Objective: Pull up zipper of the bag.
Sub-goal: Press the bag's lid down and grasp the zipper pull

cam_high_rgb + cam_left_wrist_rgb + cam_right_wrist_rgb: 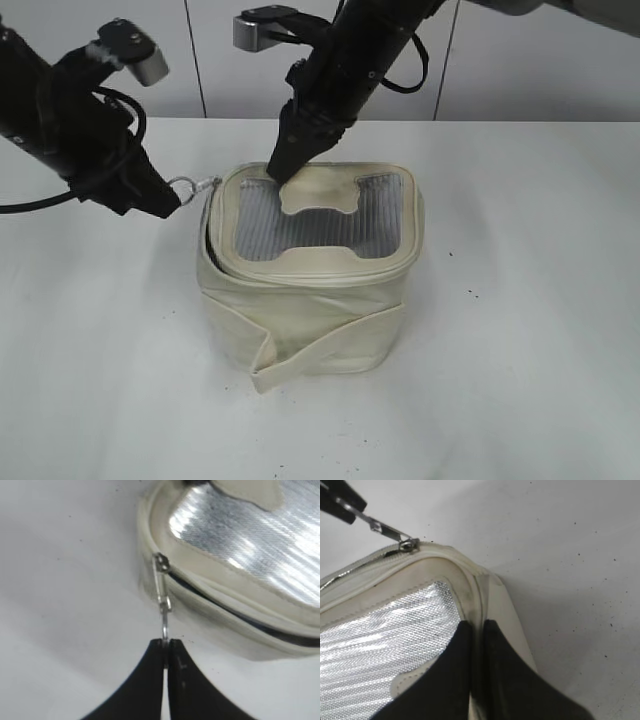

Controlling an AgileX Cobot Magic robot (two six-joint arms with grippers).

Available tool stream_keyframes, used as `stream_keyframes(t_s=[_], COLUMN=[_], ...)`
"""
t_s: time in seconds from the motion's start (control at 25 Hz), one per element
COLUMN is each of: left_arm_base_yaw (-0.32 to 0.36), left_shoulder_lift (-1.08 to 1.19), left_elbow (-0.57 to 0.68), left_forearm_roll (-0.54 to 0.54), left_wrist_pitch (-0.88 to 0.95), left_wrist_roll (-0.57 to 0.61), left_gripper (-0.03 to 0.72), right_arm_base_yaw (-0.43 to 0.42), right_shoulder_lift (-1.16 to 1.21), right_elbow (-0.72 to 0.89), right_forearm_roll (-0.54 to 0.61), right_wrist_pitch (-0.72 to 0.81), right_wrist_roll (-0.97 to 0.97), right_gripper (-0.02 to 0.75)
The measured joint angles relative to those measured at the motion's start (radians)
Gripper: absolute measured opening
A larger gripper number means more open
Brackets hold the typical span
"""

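Observation:
The cream-white bag (300, 322) stands mid-table, its lid with the grey mesh panel (320, 225) facing up. The zipper's silver pull (195, 184) sticks out from the lid's far-left corner. My left gripper (172, 203) is shut on the pull's ring (165, 625), and the pull is stretched straight from the slider (161, 562). A dark gap in the zip track (225, 605) runs along the lid edge past the slider. My right gripper (280, 172) is shut, tips down on the lid's rim (478, 625) near that corner. The pull also shows in the right wrist view (390, 530).
The white table (520, 330) lies around the bag, speckled with small dark specks. A loose strap band (320, 350) hangs across the bag's front side. A panelled wall (520, 70) runs behind the table.

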Motion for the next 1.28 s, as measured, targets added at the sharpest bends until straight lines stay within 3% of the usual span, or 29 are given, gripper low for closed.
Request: stream_keyframes(t_s=[0.4,0.76,0.96,1.12,1.28], left_arm_base_yaw=[-0.030,-0.228,-0.308,-0.338,-0.411], left_shoulder_lift=[-0.012,-0.014,-0.017,-0.033,-0.049], left_elbow=[-0.009,-0.013,-0.013,-0.013,-0.011], left_forearm_roll=[0.015,0.048,0.133,0.112,0.073], left_wrist_pitch=[0.242,0.324,0.347,0.336,0.277], left_wrist_roll=[-0.141,-0.358,-0.513,-0.546,-0.560], left_gripper=[-0.003,-0.003,-0.003,-0.003,-0.002], right_arm_base_yaw=[0.008,0.009,0.009,0.009,0.009], right_shoulder_lift=[0.008,0.008,0.008,0.008,0.008], right_elbow=[-0.024,-0.024,-0.024,-0.024,-0.024], right_forearm_roll=[-0.020,-0.018,-0.019,-0.019,-0.012], right_wrist_pitch=[0.002,0.003,0.003,0.003,0.003], right_wrist_roll=[0.038,0.044,0.047,0.055,0.055], right_gripper=[0.016,0.016,0.015,0.015,0.015])
